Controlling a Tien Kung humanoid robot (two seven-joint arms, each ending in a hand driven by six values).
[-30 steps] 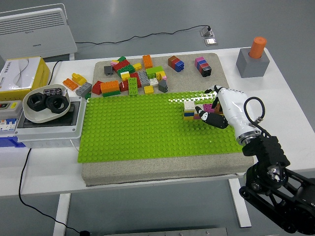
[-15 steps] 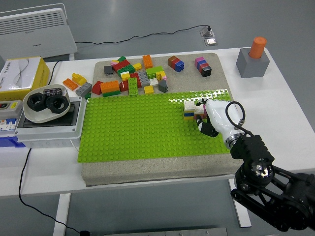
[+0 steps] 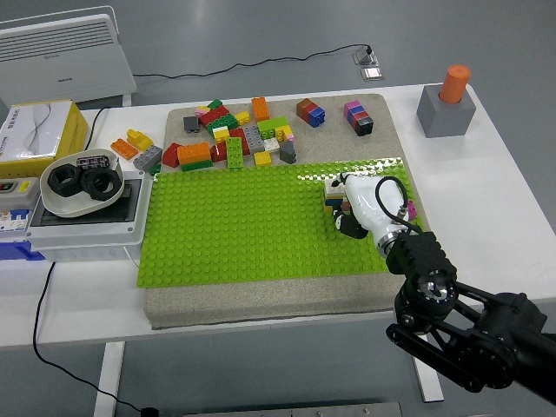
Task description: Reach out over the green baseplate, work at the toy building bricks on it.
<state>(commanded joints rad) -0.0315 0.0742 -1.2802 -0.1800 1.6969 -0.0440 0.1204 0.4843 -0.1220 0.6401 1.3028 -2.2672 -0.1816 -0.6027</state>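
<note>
The green baseplate [image 3: 234, 226] lies on a beige mat in the middle of the table. Near its right end stands a small stack of bricks [image 3: 331, 188], white on top with yellow and blue below. My right hand [image 3: 360, 207], white-shelled on a black arm that comes up from the lower right, lies over the stack's right side and hides part of it. Its back faces the camera, so its grip is hidden. A small pink brick [image 3: 411, 208] shows just right of the wrist. The left arm is out of view.
Several loose bricks [image 3: 234, 139] lie in a pile behind the baseplate, with two small stacks [image 3: 310, 111] [image 3: 358, 116] further right. A grey block with an orange cylinder [image 3: 447, 104] stands far right. A white bowl of black parts [image 3: 80, 182] sits on a grey box at the left.
My right hand has come down over the right side of the brick stack. The bricks have stayed where they were.
</note>
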